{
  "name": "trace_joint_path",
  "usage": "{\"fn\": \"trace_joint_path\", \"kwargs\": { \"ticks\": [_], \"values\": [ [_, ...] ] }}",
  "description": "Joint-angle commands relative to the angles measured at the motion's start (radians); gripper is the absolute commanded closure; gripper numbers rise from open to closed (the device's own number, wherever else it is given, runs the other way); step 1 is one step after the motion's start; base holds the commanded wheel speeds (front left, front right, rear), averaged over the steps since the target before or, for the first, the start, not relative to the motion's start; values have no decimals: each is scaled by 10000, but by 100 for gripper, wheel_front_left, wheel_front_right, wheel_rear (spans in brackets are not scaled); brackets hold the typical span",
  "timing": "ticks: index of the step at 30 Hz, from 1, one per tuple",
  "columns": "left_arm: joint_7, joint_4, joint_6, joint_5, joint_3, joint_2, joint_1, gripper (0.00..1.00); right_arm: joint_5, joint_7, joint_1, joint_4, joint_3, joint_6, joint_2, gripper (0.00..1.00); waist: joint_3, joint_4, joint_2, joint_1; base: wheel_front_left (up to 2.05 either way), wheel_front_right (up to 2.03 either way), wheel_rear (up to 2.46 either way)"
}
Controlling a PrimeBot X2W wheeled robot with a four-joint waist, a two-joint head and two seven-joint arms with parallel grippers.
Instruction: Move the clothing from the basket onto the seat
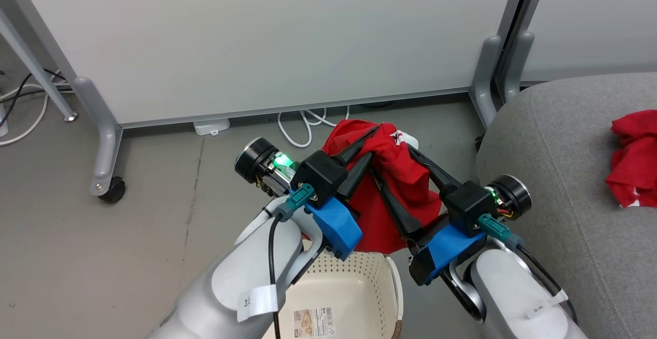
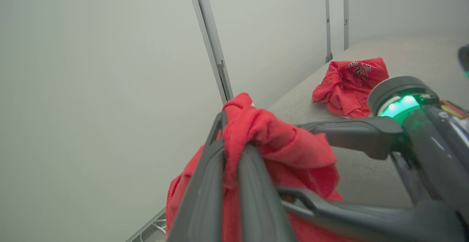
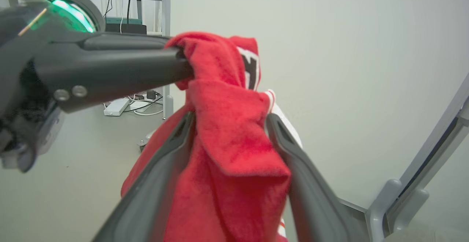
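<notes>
A bright red garment (image 1: 403,172) hangs in the air above the far end of the cream basket (image 1: 359,272), which sits on the floor between my forearms. My left gripper (image 1: 373,144) is shut on its top fold, fingers close together in the left wrist view (image 2: 232,135). From the right, my right gripper (image 1: 390,160) is open around a thick fold of the same garment, not yet gripping it. The grey seat (image 1: 554,149) fills the right side. A second red garment (image 1: 634,159) lies crumpled on it (image 2: 348,84). The basket's inside is partly hidden by my arms.
Pale partition panels stand right behind the lifted garment, with grey feet and a caster (image 1: 110,190) at the left and a post (image 1: 485,87) beside the seat. White cables (image 1: 303,123) and a power strip (image 1: 210,126) lie along the panel's base.
</notes>
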Motion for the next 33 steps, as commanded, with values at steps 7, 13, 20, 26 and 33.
{"fn": "trace_joint_path", "kwargs": {
  "ticks": [7, 13, 20, 26, 33],
  "values": [
    [-50, -101, -34, 23, -48, -46, -141, 100, 129, -3, -232, 529, 68, 1, 67, 100, 27, 37, 0, 0, 0, 0, 0],
    [-50, -85, -52, 54, -23, -58, -86, 100, 157, -3, -220, 558, 35, 1, 108, 100, -19, -11, 0, 0, 0, 0, 0],
    [-50, -7, -71, 72, -18, -59, -93, 100, 163, -3, -198, 532, -8, 1, 132, 100, 1, -42, 0, 0, 0, 0, 0],
    [-50, -10, -81, 109, 27, -43, -116, 59, 181, -3, -220, 504, -53, 1, 150, 100, 28, -64, 0, 0, 0, 0, 0],
    [-50, 27, -82, 188, 55, -41, -26, 0, 208, -5, -195, 389, -254, 1, 185, 100, 64, -80, 0, 0, 0, 0, 0]
  ]
}}
